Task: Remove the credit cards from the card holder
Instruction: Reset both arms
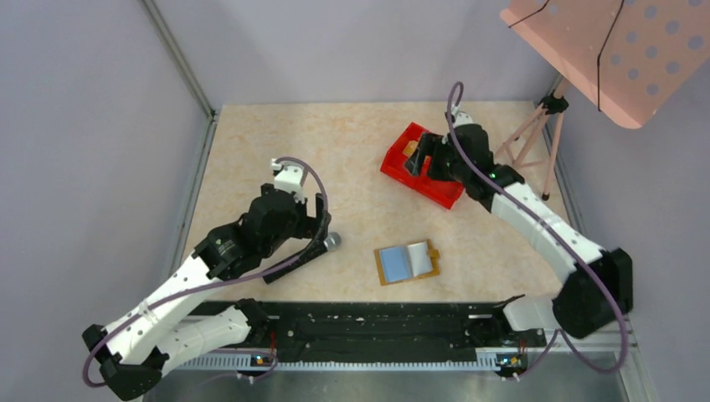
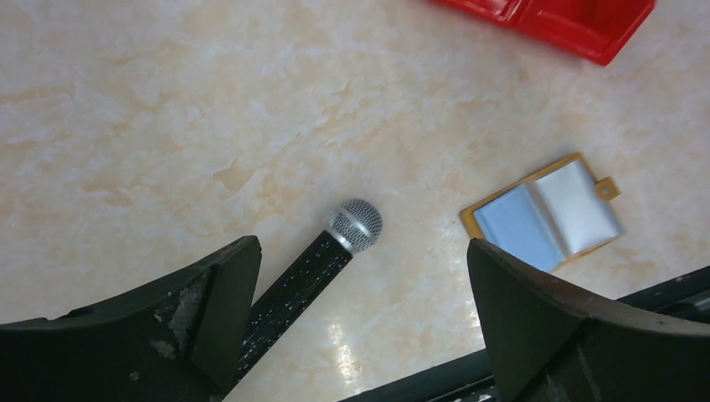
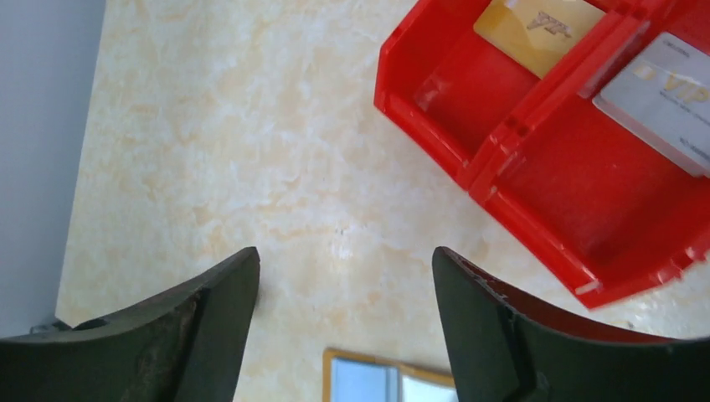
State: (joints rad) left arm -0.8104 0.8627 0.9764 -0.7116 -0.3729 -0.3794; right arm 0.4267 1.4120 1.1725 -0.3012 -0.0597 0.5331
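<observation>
The card holder (image 1: 407, 262) lies open on the table near the front, tan rim with light-blue and grey insides; it also shows in the left wrist view (image 2: 544, 213) and at the bottom of the right wrist view (image 3: 385, 381). A yellow-gold card (image 3: 536, 29) lies in one compartment of the red tray (image 3: 469, 117), a pale grey card (image 3: 666, 100) in the other. My right gripper (image 1: 416, 161) is open and empty above the tray's left side. My left gripper (image 1: 322, 219) is open and empty, left of the holder, above a microphone.
A black microphone with a silver head (image 1: 330, 243) lies on the table under the left gripper, also in the left wrist view (image 2: 335, 247). The red tray (image 1: 423, 165) stands at the back right. A tripod (image 1: 536, 134) with a pink board stands at the far right.
</observation>
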